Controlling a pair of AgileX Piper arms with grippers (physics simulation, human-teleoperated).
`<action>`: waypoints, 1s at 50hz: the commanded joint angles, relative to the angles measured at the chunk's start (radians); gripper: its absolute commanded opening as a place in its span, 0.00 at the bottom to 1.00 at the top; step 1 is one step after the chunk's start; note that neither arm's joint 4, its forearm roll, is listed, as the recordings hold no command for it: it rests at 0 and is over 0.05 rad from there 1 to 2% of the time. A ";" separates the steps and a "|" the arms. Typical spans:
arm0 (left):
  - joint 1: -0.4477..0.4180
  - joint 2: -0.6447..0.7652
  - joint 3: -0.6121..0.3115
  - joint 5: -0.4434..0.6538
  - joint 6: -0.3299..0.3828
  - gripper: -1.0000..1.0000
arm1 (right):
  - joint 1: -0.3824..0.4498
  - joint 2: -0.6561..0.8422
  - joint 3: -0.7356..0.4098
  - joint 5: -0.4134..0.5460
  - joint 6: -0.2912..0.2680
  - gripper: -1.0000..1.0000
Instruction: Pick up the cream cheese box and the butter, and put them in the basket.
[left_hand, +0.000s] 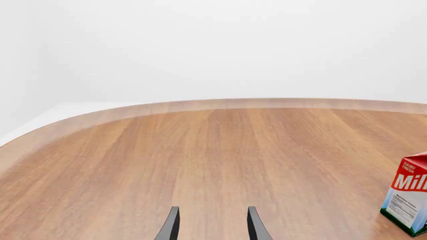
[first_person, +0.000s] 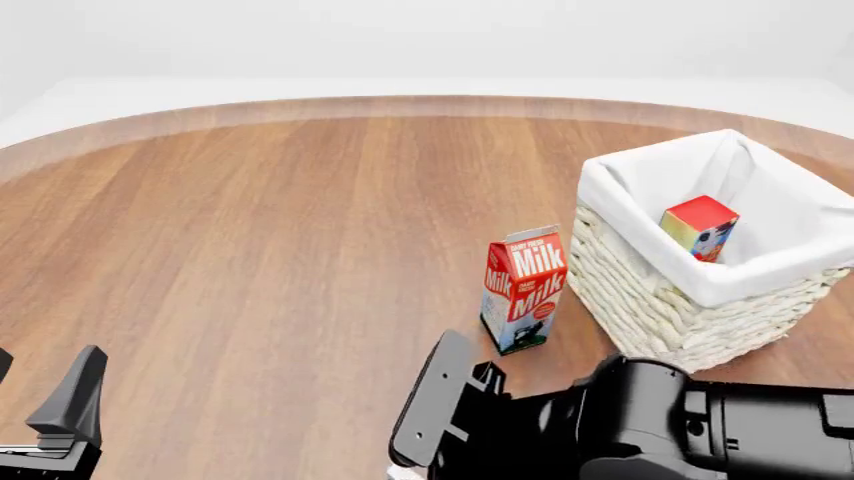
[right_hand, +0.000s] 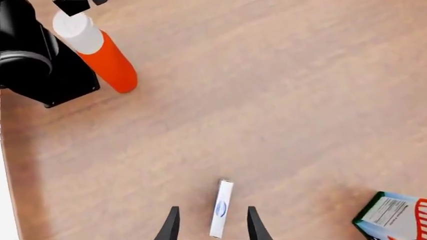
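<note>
A rounded wooden table (first_person: 267, 250) is sitting against a plain white background. In the front view, the basket (first_person: 667, 300) is standing at about three o'clock on the table, its white cloth lining folded over the woven rim. The butter (first_person: 699, 227) is lying tilted inside it, against the lining. The milk carton (first_person: 523, 290) is standing upright just beside the basket, on its nine o'clock side.

The right gripper (right_hand: 212, 227) is showing only as dark bulk at the front view's six o'clock edge, so its fingers cannot be judged there. The right wrist view is looking straight down and showing what the front view is hiding: the cream cheese box (right_hand: 221, 208), a thin whitish box seen edge-on, is lying on the wood between the parted fingers, with gaps on both sides. An orange-and-white cylinder (right_hand: 97, 50) is lying well apart from it.

The left gripper (left_hand: 212, 227) is hanging open over bare wood in its own wrist view, holding nothing.
</note>
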 joint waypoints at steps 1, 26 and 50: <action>0.000 0.000 0.000 0.000 0.000 1.00 | 0.003 0.044 0.019 -0.039 0.019 1.00; 0.000 0.000 0.000 0.000 0.000 1.00 | 0.018 0.124 0.037 -0.103 0.064 1.00; 0.000 0.000 0.000 0.000 0.000 1.00 | -0.011 0.112 0.088 -0.129 0.063 1.00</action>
